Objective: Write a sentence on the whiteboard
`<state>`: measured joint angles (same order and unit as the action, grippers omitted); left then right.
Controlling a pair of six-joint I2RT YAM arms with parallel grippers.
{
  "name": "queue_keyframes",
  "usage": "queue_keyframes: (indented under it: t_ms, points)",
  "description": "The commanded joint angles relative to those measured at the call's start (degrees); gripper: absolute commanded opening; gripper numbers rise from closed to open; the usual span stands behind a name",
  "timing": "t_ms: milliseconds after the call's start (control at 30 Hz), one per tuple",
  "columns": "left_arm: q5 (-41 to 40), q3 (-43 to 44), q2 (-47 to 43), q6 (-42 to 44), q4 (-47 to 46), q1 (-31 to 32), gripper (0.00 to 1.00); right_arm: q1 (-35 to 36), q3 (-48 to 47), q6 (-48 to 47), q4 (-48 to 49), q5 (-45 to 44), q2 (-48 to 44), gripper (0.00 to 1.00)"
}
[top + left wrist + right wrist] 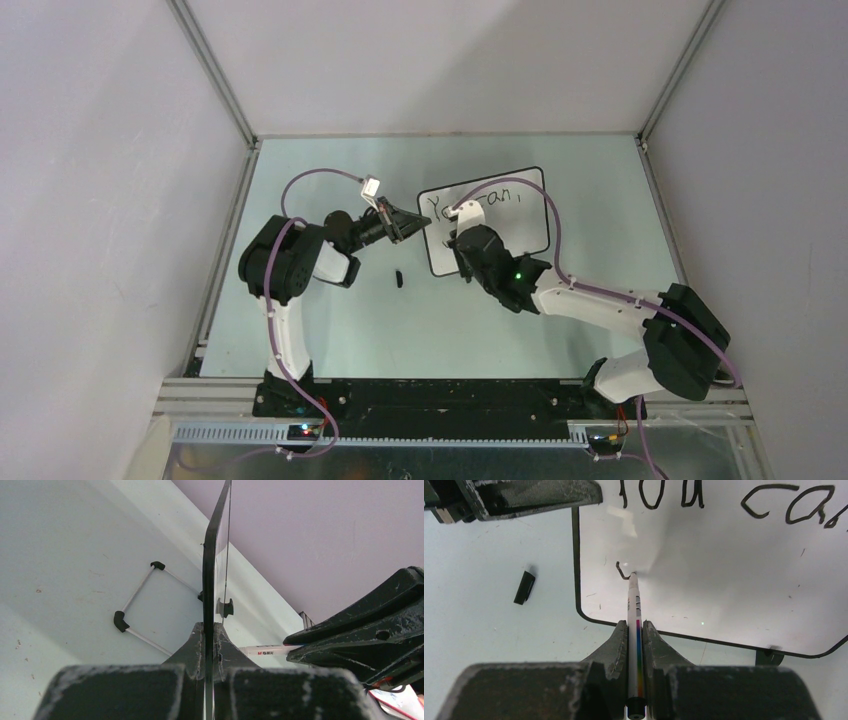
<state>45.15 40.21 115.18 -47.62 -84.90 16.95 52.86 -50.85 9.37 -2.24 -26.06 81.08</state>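
My left pincer (210,630) is clamped on the left edge of the one whiteboard (724,580), which sits mid-tabletop (330,330). One black cap (524,587) lies near that edge. One line of the sentence (691,504), "You can,", runs along the top. My right pincer (636,630) grips one marker (634,605), tip touching the board below the "Y".

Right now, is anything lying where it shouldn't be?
Just the small black marker cap: it lies loose on the table, beside the whiteboard, off the marker. Nothing looks spilled or broken.
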Motion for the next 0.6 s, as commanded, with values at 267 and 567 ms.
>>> queue_keyframes:
  t_ms: [267,567]
  points:
    - [1.7,1.5,-0.2,0.2,-2.9,-0.3,0.0,-1.5,-3.8,-0.8,0.9,-2.3,0.2,0.0]
    - [1.8,1.5,-0.3,0.2,-2.9,-0.2,0.0,-1.4,-3.8,0.3,-1.4,-1.9,0.8,0.0]
